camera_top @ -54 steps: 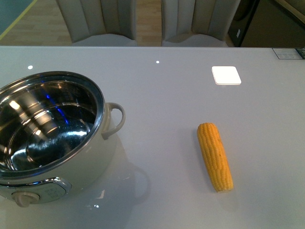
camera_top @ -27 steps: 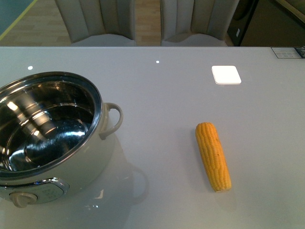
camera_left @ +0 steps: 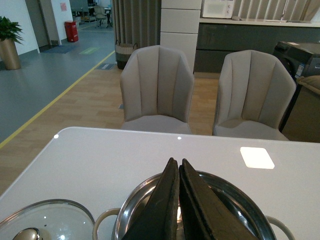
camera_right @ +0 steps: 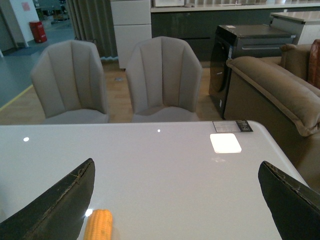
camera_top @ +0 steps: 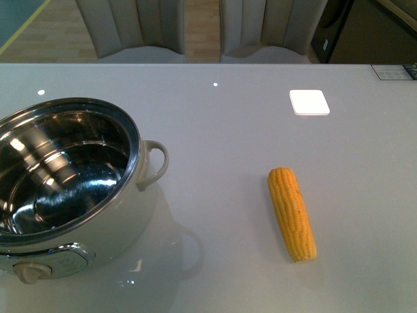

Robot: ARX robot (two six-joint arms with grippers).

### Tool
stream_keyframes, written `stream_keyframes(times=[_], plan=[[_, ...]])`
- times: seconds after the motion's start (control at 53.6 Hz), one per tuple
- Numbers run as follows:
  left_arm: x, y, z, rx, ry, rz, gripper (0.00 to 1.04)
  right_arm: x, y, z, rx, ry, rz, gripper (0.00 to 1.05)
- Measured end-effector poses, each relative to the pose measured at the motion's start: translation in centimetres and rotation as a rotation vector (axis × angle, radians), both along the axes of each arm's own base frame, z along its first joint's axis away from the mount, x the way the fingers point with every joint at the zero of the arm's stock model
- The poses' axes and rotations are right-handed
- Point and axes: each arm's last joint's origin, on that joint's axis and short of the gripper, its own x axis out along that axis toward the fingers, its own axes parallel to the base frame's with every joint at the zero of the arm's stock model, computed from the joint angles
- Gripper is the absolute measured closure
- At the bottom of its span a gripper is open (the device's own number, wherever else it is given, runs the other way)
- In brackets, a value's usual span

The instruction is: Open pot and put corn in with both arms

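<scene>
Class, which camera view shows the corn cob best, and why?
The front view: the whole corn lies unobstructed on the table. The right wrist view cuts it off at the frame edge; the left wrist view misses it.

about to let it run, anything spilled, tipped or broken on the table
Nothing stands out. The pot sits upright and empty, its lid lies on the table beside it, and the corn lies whole, apart from the pot.
</scene>
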Motion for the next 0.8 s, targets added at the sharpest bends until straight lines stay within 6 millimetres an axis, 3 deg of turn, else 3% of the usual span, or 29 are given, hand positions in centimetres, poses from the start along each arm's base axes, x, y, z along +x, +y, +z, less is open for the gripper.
stream_keyframes(times=[0.801], plan=[[-1.9,0.0,0.1,0.0,-0.004,0.0,1.01,0.0,0.0,0.0,0.0,0.0,0.0,0.09]])
